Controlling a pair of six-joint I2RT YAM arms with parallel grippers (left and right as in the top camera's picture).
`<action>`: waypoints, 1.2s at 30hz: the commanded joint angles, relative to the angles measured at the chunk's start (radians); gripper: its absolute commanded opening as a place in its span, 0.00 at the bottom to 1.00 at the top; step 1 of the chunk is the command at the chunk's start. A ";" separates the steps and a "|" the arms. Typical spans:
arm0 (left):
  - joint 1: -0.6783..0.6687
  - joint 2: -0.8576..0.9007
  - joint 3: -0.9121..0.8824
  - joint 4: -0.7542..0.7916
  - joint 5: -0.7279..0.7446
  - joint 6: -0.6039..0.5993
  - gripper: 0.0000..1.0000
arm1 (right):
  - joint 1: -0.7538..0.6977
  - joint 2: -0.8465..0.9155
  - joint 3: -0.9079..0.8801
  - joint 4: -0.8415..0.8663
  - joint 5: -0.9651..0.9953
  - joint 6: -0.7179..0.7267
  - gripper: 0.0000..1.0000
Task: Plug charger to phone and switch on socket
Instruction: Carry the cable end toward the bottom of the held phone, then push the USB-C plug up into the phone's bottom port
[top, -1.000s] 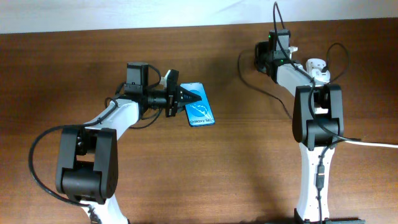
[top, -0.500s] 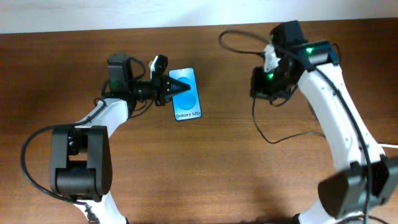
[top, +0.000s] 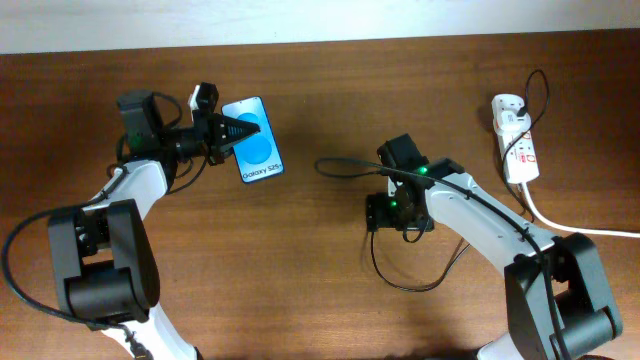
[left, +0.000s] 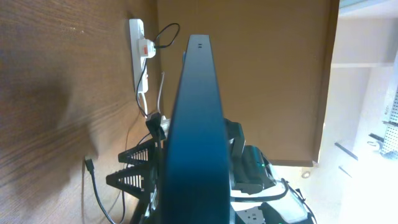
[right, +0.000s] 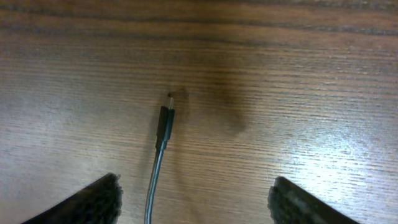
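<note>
The phone (top: 256, 152), blue screen up in the overhead view, is held off the table at the back left, with my left gripper (top: 232, 131) shut on its long side. Seen from the left wrist, the phone (left: 196, 118) stands edge-on. My right gripper (top: 395, 212) hovers over mid-table, open. The charger's small plug tip (right: 165, 120) lies on the wood between its spread fingers (right: 99, 199), touching neither. Its thin black cable (top: 345, 164) snakes across the table. The white socket (top: 516, 140) lies at the back right with the adapter plugged in.
The socket's thick white cord (top: 575, 227) runs off the right edge. A loop of black cable (top: 402, 285) lies in front of the right arm. In the left wrist view the socket (left: 138, 59) shows beyond the phone.
My right gripper has swung from the back right to mid-table, opened and let the plug tip go onto the wood. The left arm has carried the phone left and farther back.
</note>
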 joint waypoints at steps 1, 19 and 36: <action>0.002 -0.005 0.013 0.005 0.032 0.006 0.00 | 0.006 -0.008 0.001 0.006 -0.047 0.003 0.99; 0.003 -0.005 0.013 0.005 0.031 0.009 0.00 | 0.079 0.109 -0.031 0.030 -0.051 0.116 0.04; -0.242 -0.006 0.013 0.721 -0.009 -0.463 0.00 | 0.132 -0.599 -0.469 0.856 -0.798 0.370 0.04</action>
